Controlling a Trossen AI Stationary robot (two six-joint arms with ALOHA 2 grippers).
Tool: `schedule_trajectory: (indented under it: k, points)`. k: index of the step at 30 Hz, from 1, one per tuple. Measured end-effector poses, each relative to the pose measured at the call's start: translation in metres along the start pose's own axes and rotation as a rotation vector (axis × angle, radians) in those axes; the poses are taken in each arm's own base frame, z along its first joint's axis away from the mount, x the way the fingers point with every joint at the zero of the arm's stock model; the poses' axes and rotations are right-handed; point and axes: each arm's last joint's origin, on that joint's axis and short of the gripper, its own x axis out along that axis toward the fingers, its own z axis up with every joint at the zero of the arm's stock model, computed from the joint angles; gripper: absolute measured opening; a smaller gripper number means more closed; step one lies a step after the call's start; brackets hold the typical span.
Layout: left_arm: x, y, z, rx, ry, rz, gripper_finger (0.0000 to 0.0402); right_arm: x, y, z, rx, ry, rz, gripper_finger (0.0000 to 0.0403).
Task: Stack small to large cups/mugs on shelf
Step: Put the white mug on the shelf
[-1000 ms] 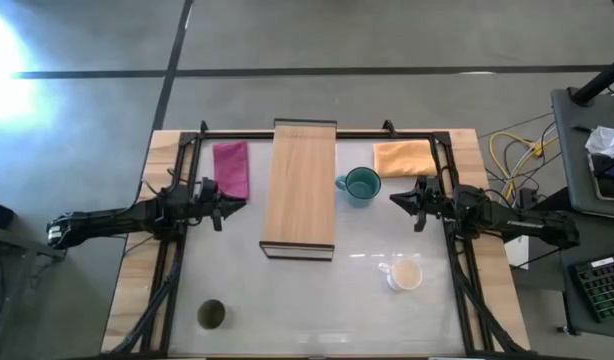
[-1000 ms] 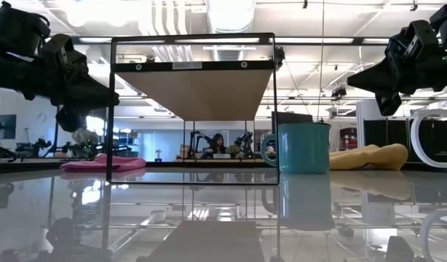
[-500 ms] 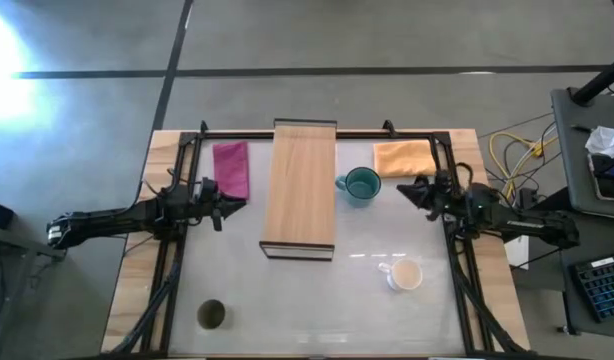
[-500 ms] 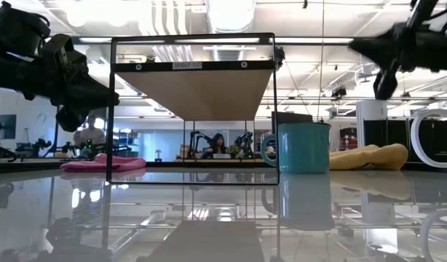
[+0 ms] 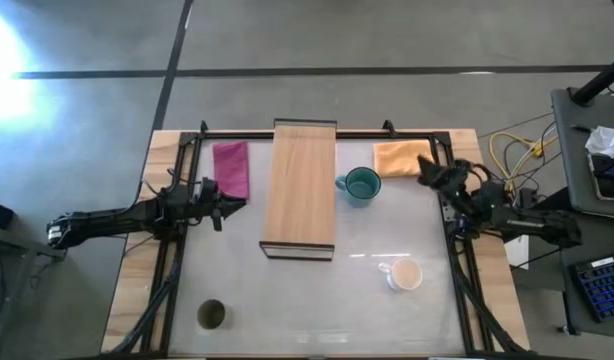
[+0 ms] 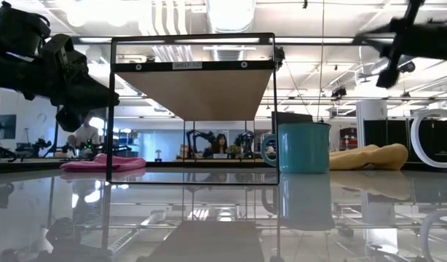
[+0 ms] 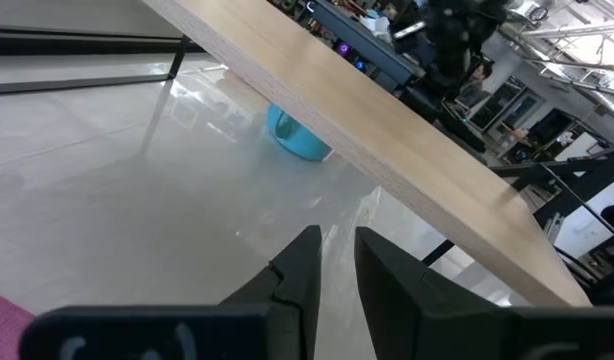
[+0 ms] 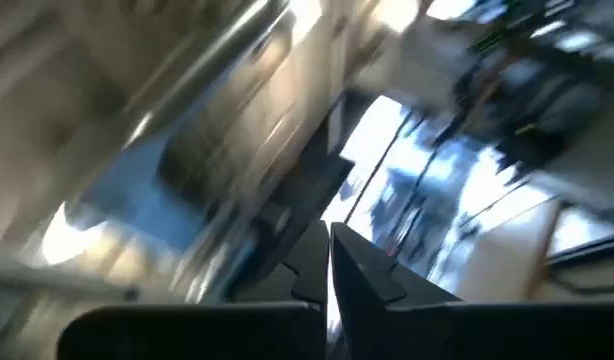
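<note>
The light-wood shelf [image 5: 299, 185] stands on the table's middle. The teal mug [image 5: 362, 185] stands right of it and also shows in the low view [image 6: 303, 148]. The white mug [image 5: 405, 274] stands near the right front. The dark olive cup [image 5: 211, 314] stands at the near left. My left gripper [image 5: 225, 208] hovers left of the shelf, its fingers [image 7: 305, 262] a narrow gap apart, holding nothing. My right gripper [image 5: 423, 168] is shut and empty, raised above the table right of the teal mug, beside the orange cloth.
A pink cloth [image 5: 231, 168] lies left of the shelf at the far side. An orange cloth [image 5: 402, 157] lies at the far right. A dark metal frame [image 5: 187, 150] runs round the table. People show in the room beyond the table [image 6: 220, 143].
My right gripper has gone up and toward the table's far edge, a little to the right, turning as it went; it stays shut and empty. The mugs, cup and shelf have kept still.
</note>
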Motion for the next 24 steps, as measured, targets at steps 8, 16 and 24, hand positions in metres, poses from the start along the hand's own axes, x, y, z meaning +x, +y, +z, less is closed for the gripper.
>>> schedule_trajectory:
  k: [8,16,24]
  points:
    - [0.0,0.0,0.0,0.0,-0.001,0.0,0.005,0.014,0.026,0.014,-0.154,-0.297,-0.041,0.0009]
    - [0.0,0.0,0.0,0.0,-0.001,0.0,0.005,0.076,0.127,0.027,-0.531,-0.192,0.265,0.0009]
    - [0.0,0.0,0.0,0.0,0.0,0.0,0.005,0.117,0.164,0.027,-0.837,0.521,-0.484,0.0009]
